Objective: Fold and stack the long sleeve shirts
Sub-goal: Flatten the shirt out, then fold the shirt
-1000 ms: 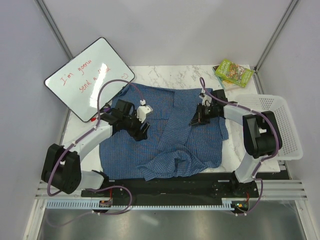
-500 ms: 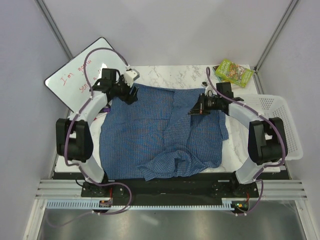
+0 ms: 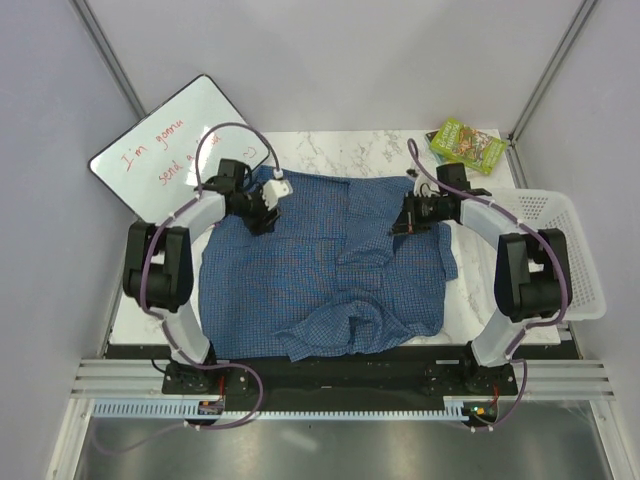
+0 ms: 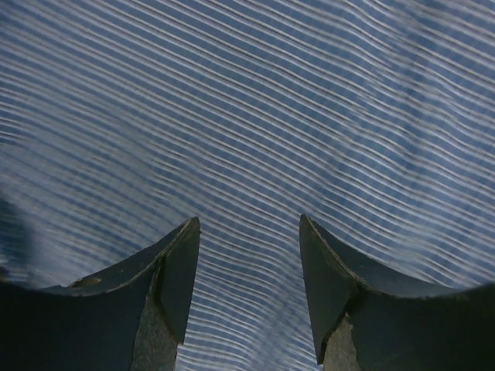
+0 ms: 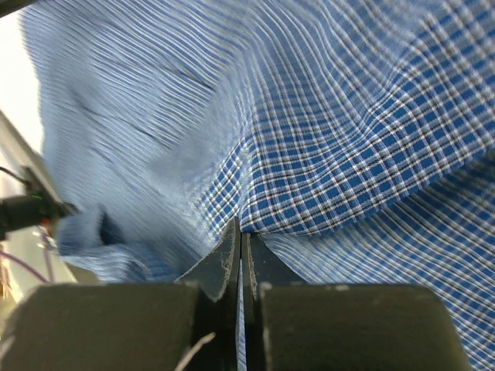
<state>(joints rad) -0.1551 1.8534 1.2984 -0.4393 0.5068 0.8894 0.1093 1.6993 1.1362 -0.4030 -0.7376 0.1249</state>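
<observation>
One blue checked long sleeve shirt (image 3: 310, 270) lies spread over most of the marble table (image 3: 330, 150), rumpled along its near edge. My left gripper (image 3: 262, 205) is at the shirt's far left corner; in the left wrist view its fingers (image 4: 182, 267) stand apart, open, just above the blurred cloth (image 4: 255, 116). My right gripper (image 3: 405, 222) is at the shirt's far right part. In the right wrist view it (image 5: 241, 236) is shut on a pinched fold of the shirt (image 5: 348, 154), with cloth drawn up to the fingertips.
A whiteboard (image 3: 175, 150) with red writing leans at the far left. A green book (image 3: 467, 143) lies at the far right corner. A white mesh basket (image 3: 560, 250) stands along the right edge.
The left arm swung from the shirt's middle to the far left corner and its jaws narrowed a little. The right gripper closed on the cloth and pulled it toward the far right.
</observation>
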